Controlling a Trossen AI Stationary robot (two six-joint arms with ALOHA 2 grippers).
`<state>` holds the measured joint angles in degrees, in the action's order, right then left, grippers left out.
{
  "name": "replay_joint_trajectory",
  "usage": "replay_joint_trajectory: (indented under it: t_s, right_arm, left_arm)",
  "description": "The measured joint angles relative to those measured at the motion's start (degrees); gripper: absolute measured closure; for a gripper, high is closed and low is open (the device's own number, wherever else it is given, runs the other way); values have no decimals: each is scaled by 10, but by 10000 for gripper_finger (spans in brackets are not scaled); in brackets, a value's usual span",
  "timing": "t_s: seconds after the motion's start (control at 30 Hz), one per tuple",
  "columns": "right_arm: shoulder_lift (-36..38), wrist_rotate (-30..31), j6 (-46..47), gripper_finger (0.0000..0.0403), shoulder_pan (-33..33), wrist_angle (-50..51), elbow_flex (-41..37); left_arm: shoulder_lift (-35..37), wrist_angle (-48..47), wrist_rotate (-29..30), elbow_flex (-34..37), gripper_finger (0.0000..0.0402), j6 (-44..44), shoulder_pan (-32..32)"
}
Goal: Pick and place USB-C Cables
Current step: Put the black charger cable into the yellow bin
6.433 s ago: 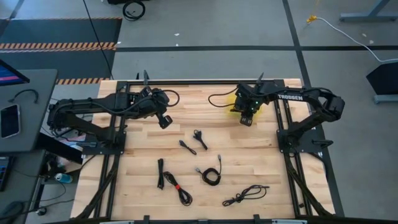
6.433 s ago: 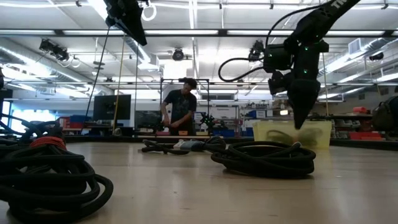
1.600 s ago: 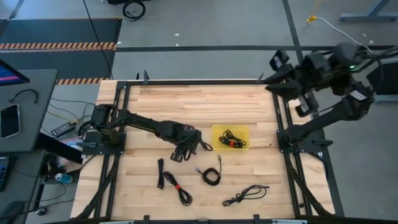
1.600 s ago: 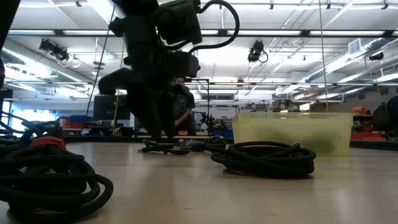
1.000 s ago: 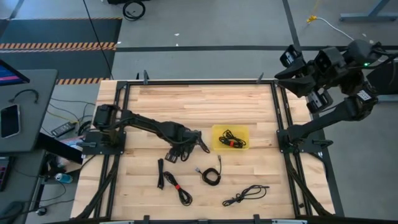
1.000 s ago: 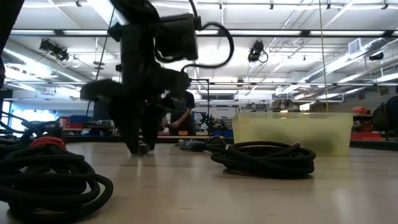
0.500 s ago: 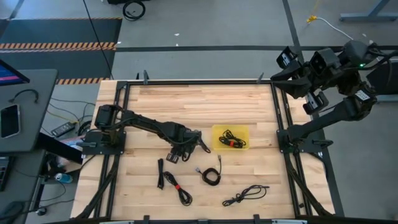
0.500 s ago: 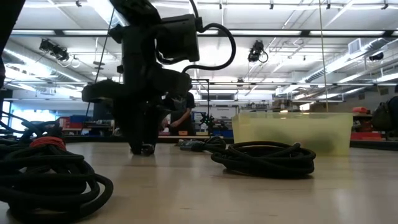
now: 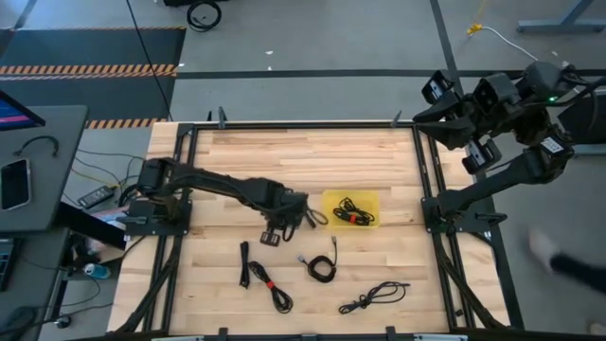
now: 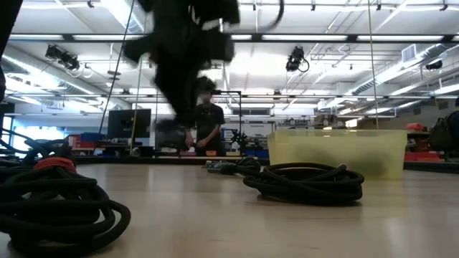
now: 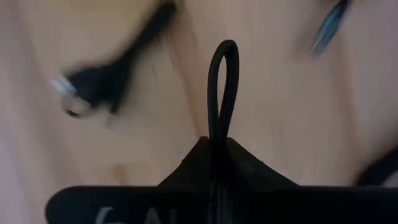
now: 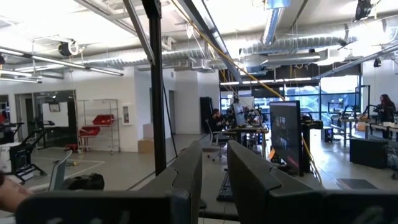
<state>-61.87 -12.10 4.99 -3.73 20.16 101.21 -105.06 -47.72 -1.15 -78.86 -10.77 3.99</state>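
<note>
My left gripper hangs over the table's middle, just left of the yellow bin, shut on a black USB-C cable. In the low view the left arm is blurred and clear of the table. The bin holds a cable bundle with a red tie. Several more cables lie flat on the near half of the table: a straight one, one with a red tie, a coil and a loose one. My right gripper is open, raised beyond the table's far right corner. My left gripper pinches the black cable between its two shut fingers, coming from above and pointing down. A narrow folded loop of the cable sticks out past the fingertips. The cable is off the table; how its other end hangs I cannot tell.
A plugged cable end lies blurred on the wood below the left gripper. Black frame rails run along both table sides. In the low view the bin stands behind a coil, and a person stands far behind the table.
My left gripper stood with its fingers down on the table near the middle, then rose clear of the wood, taking the cable up with it, and shifted slightly toward the yellow bin. The right arm rose from over the table near the yellow bin to beyond the far right corner.
</note>
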Motion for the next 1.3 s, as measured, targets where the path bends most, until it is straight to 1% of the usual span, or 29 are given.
replay_joint_trajectory:
  t_s: [0.13, 0.2, 0.3, 0.43, 0.6, 0.63, 0.7, 0.77, 0.8, 0.97, 1.3]
  right_arm:
    - [0, 0, 0, 322, 0, 0, 0]
    - [0, 0, 0, 322, 0, 0, 0]
    - [0, 0, 0, 322, 0, 0, 0]
    - [0, 0, 0, 322, 0, -1, 0]
    - [-2, 0, 0, 322, 0, -5, 0]
    - [-3, 0, 0, 322, 0, -7, 0]
    - [-5, 0, -1, 322, 0, -7, 0]
    - [-6, 0, 0, 322, 0, -8, 0]
    - [-7, 0, 0, 322, 0, -6, 0]
    - [-13, 0, 8, 322, 0, -5, 0]
    - [-17, 0, 13, 322, 0, -3, 0]
  left_arm:
    - [1, 3, 14, -111, 379, -4, 0]
    - [-3, 30, 14, -161, 379, -17, -3]
    - [-19, 84, 14, -206, 379, -21, -10]
    - [-37, 162, 15, -240, 379, -19, -24]
    - [-88, 160, 0, -272, 379, -16, -33]
    - [-102, 151, -6, -280, 379, -12, -33]
    - [-128, 170, -24, -297, 379, -8, -33]
    - [-153, 158, -41, -311, 379, -5, -33]
    - [-168, 167, -46, -322, 379, -3, -32]
    - [-217, 156, -51, -364, 379, 0, -31]
    - [-263, 138, -52, -371, 379, 0, -43]
